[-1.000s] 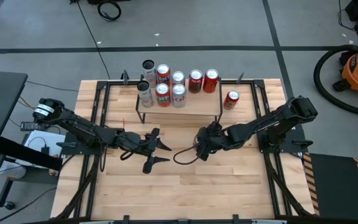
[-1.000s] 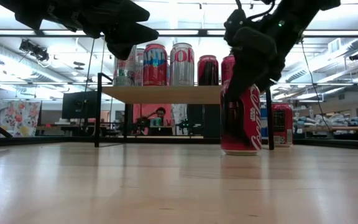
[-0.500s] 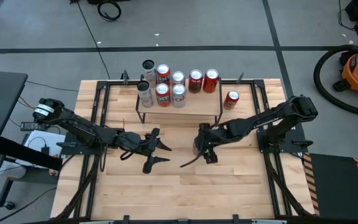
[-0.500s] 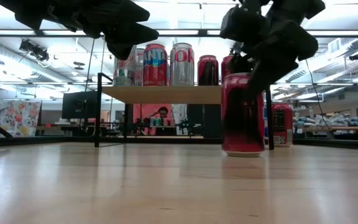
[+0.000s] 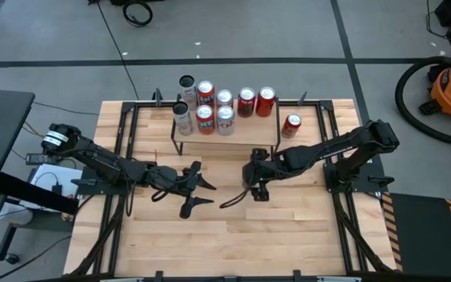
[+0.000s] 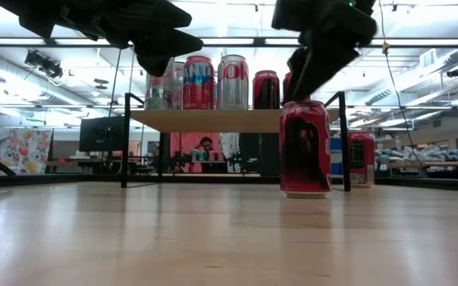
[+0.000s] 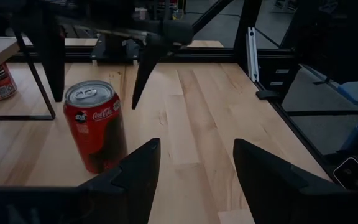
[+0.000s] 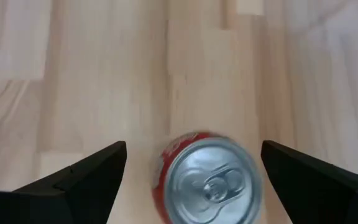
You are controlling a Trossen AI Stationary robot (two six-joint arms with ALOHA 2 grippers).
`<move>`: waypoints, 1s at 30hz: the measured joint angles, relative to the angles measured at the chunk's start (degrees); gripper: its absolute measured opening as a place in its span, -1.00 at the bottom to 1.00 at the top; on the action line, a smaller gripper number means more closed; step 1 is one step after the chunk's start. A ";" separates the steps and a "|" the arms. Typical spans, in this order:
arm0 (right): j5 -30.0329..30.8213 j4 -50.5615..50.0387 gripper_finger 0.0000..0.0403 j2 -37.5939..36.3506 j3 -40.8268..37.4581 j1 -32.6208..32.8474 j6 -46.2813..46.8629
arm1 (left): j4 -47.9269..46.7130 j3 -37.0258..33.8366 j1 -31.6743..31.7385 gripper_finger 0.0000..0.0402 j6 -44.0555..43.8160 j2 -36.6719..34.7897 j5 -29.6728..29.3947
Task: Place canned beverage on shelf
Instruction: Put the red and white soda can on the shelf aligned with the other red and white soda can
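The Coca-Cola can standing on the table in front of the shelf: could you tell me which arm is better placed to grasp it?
The right. Its open gripper hangs directly over the Coca-Cola can, fingers either side of it. The left gripper waits farther off.

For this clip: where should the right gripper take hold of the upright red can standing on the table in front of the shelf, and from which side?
Probably from above, jaws closing across the side wall just under the rim. The can stands upright, clear of the shelf, and the open right gripper hangs over its lid.
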 joint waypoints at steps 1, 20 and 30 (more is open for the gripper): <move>0.52 -0.02 0.90 0.00 0.48 0.31 0.87 | 0.00 0.00 -0.01 0.06 0.01 0.00 0.01; 11.25 -4.81 0.88 -0.02 -2.23 3.54 9.25 | 0.00 0.00 -0.01 0.06 -0.01 0.00 0.01; 12.76 -10.37 0.88 -0.02 -2.29 3.52 8.47 | -0.01 -0.01 0.01 0.06 -0.01 0.00 0.01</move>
